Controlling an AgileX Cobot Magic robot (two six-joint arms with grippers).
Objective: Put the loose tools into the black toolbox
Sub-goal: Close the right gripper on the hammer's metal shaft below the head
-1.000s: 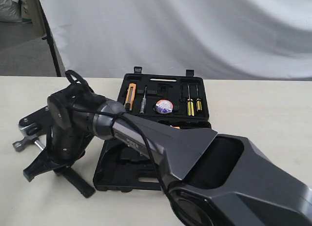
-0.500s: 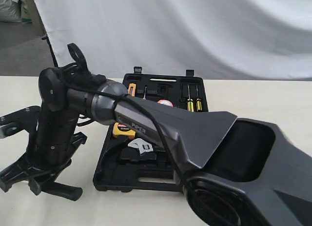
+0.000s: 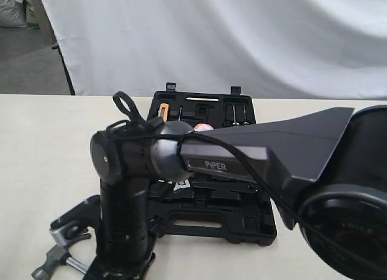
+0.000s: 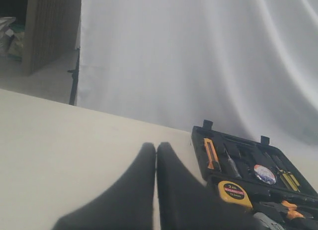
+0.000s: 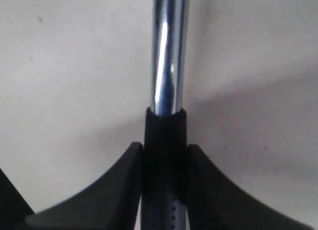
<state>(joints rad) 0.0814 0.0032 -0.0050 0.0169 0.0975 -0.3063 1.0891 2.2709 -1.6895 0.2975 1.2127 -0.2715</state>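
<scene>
My right gripper (image 5: 165, 149) is shut on the black handle of the claw hammer (image 5: 168, 51), whose steel shaft runs out over the pale table. In the exterior view the hammer's steel head (image 3: 56, 254) shows at the bottom left, beside the right arm's downward-pointing wrist (image 3: 124, 231). The black toolbox (image 3: 242, 228) lies open behind that arm, mostly covered by it. The tape roll (image 4: 264, 174) sits in its far half. A silver bit of the wrench (image 3: 181, 184) peeks out under the arm. My left gripper (image 4: 156, 146) is shut and holds nothing, left of the toolbox (image 4: 201, 158).
In the toolbox lie a yellow tape measure (image 4: 234, 191), an orange utility knife (image 4: 211, 153), yellow-handled screwdrivers (image 4: 288, 178) and orange-handled pliers (image 4: 288, 208). A white cloth backdrop (image 3: 242, 38) hangs behind the table. The right arm's big dark links (image 3: 290, 153) fill the right foreground.
The right arm has swung from the left side of the table toward the front, nearer the toolbox, carrying the hammer with it. Its wrist now points straight down.
</scene>
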